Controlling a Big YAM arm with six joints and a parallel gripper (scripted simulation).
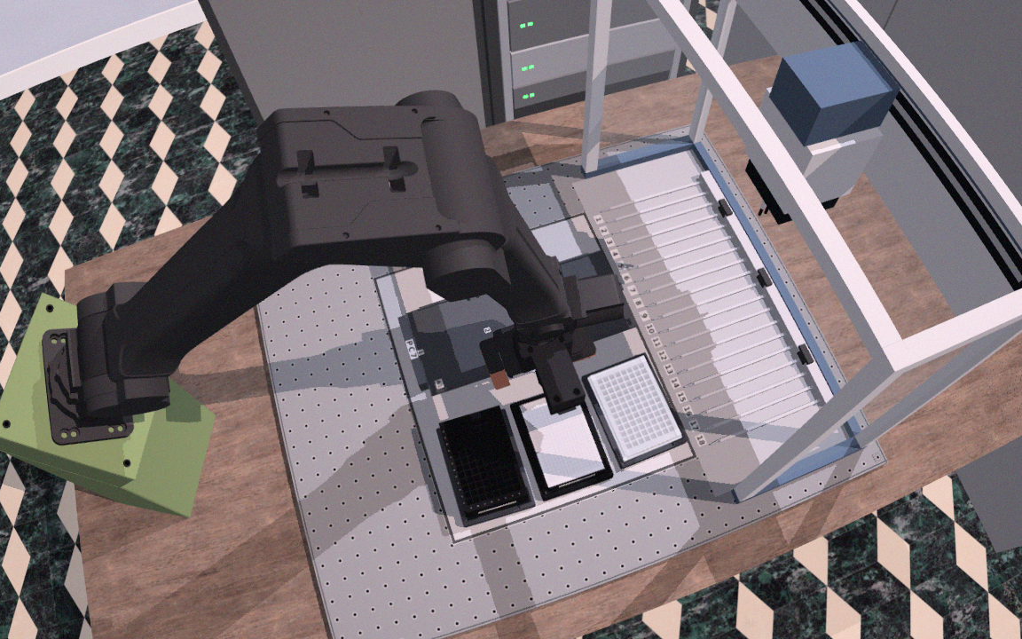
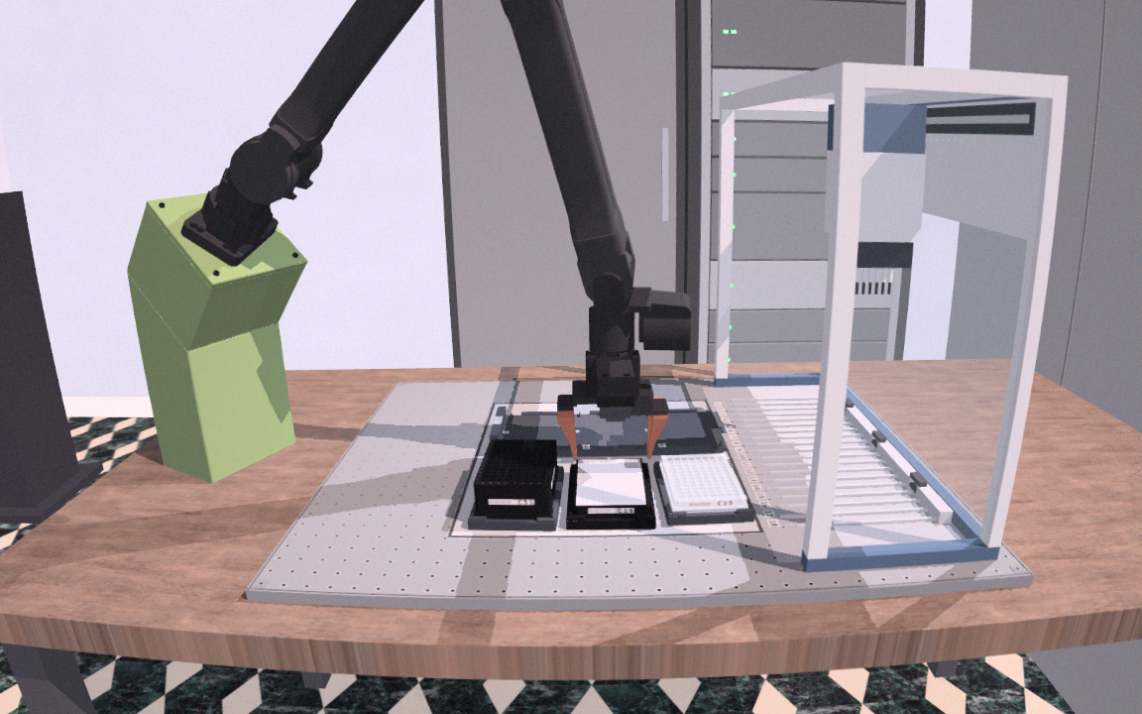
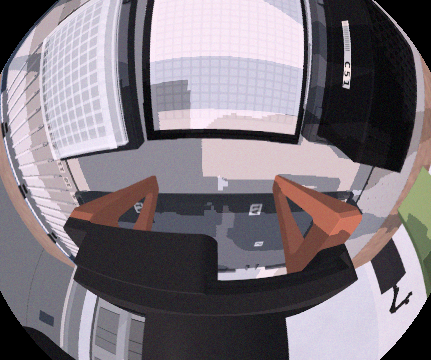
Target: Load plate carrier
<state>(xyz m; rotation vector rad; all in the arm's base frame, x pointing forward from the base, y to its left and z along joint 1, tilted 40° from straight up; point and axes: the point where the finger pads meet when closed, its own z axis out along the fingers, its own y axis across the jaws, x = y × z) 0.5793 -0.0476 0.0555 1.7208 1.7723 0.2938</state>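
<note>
My gripper [image 2: 613,450] is open and empty. It hangs low over the strip between the dark carrier PC7 [image 2: 611,425] and the far end of the 384-well plate C16 [image 2: 611,490]. C16, white in a black frame, lies in the middle nest; it also shows in the top view [image 1: 563,446] and in the wrist view [image 3: 225,54], ahead of my fingers. The white 96-well plate C15 [image 1: 633,409] lies in the nest nearest the rails. The black deep-well block C51 [image 1: 483,464] sits in the nest on the other side. My arm hides most of the carrier [image 1: 451,342].
The loading rails [image 1: 721,310] lie to the right under a white frame [image 1: 856,262], with dark lamps on the stop bar [image 1: 763,278]. The arm's green base [image 1: 102,421] stands at the table's left.
</note>
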